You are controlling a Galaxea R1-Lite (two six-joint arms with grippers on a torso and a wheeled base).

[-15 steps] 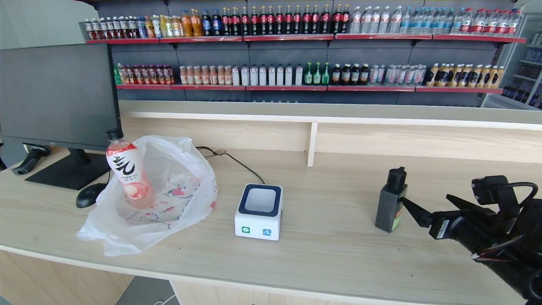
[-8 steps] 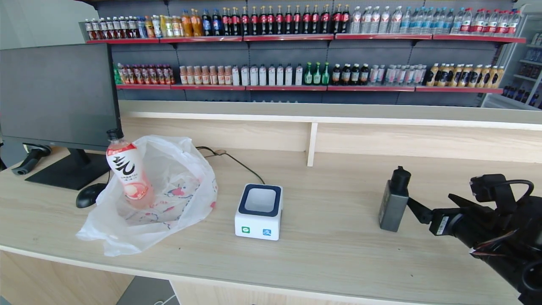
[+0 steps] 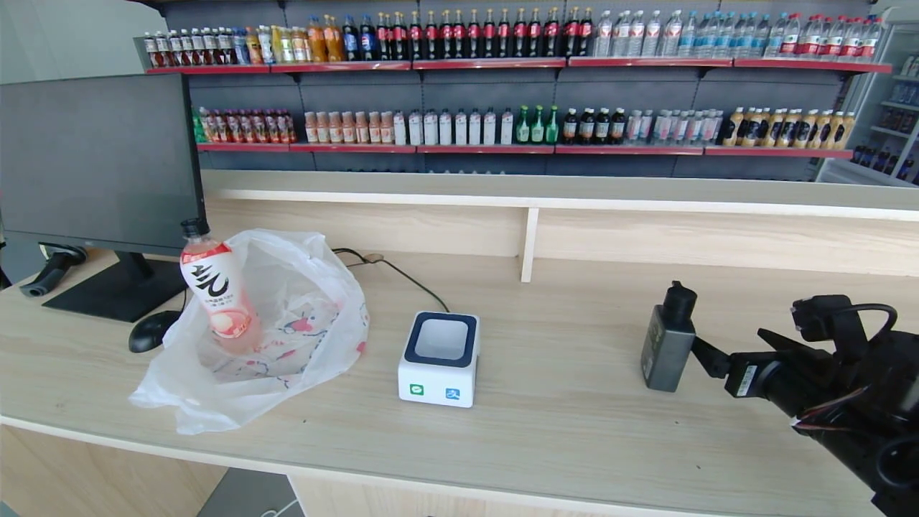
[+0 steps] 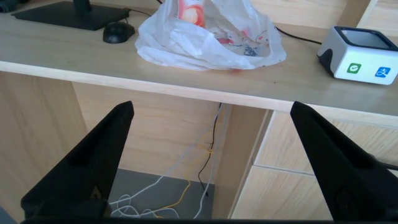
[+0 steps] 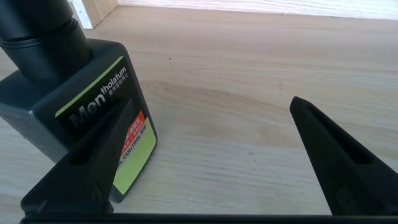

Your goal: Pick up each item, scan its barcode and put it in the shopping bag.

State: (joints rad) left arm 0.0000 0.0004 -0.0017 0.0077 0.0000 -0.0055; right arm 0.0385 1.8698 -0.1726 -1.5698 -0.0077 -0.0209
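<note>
- Turned since a second ago, the grey bottle (image 3: 668, 345) stands on the right side of the desk (image 3: 560, 445).
- Right gripper (image 3: 726, 337) gapes wide, holding nothing — one finger against the bottle.
- Left gripper (image 4: 211, 106) is spread wide and empty — out past the desk's front edge.

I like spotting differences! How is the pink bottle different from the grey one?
The pink bottle is round and see-through, with pink drink inside. The grey bottle is boxy, and you cannot see into it.

The pink bottle sits inside the shopping bag on the robot's left. The grey bottle stands on the bare counter on its right.

Both have a dark cap and a label.
</note>
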